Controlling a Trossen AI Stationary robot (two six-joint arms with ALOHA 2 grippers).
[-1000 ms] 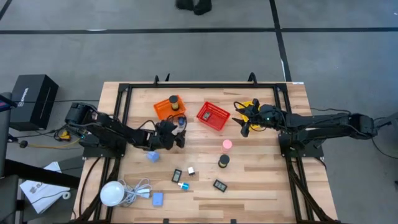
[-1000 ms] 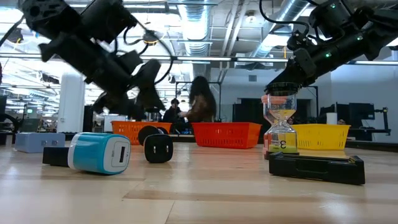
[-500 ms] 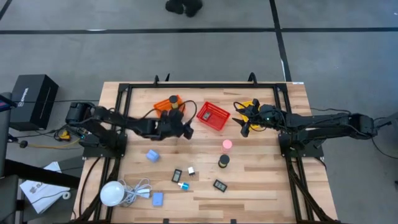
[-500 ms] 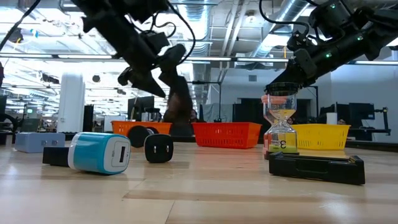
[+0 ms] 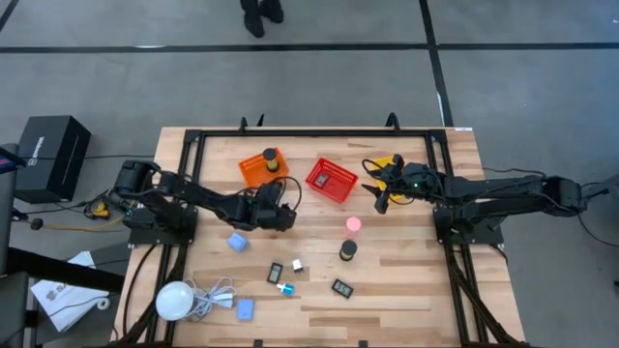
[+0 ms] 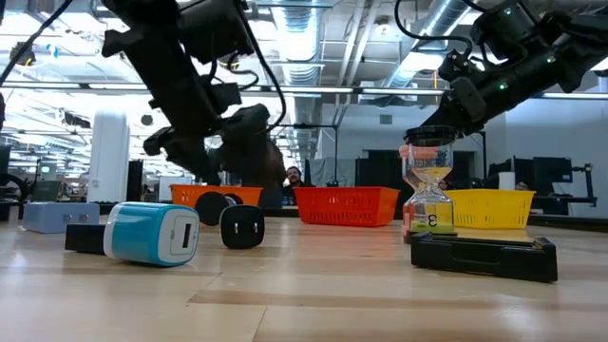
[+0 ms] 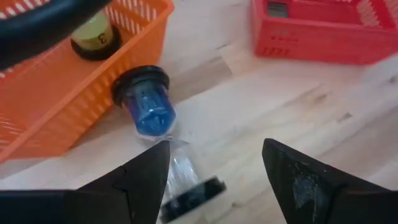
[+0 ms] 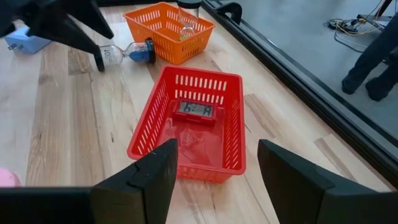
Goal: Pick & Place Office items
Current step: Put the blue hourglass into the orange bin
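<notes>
A blue sand timer (image 7: 149,112) lies on its side on the table, one black end cap against the orange basket (image 7: 50,106); the right wrist view also shows the timer (image 8: 127,54). My left gripper (image 7: 214,149) hangs open just above it, slanting down, one finger over the timer's clear half and the other off to its side. My right gripper (image 8: 217,146) waits open in the air beside the red basket (image 8: 149,140), which holds a red digital clock (image 8: 196,111). A pink sand timer (image 5: 354,224) stands mid-table.
The orange basket (image 5: 253,174) holds a yellowish timer (image 7: 93,37). Nearer the front lie a black cylinder (image 5: 348,249), light-blue pieces (image 5: 237,242), flat black rectangles (image 5: 341,287) and a white bulb with cable (image 5: 174,300). A yellow basket (image 6: 489,209) sits under the right arm.
My left gripper has risen and swung toward the red basket, then come back down beside the orange basket. It has tipped from pointing steeply down toward a shallower slant. The right arm has kept still.
</notes>
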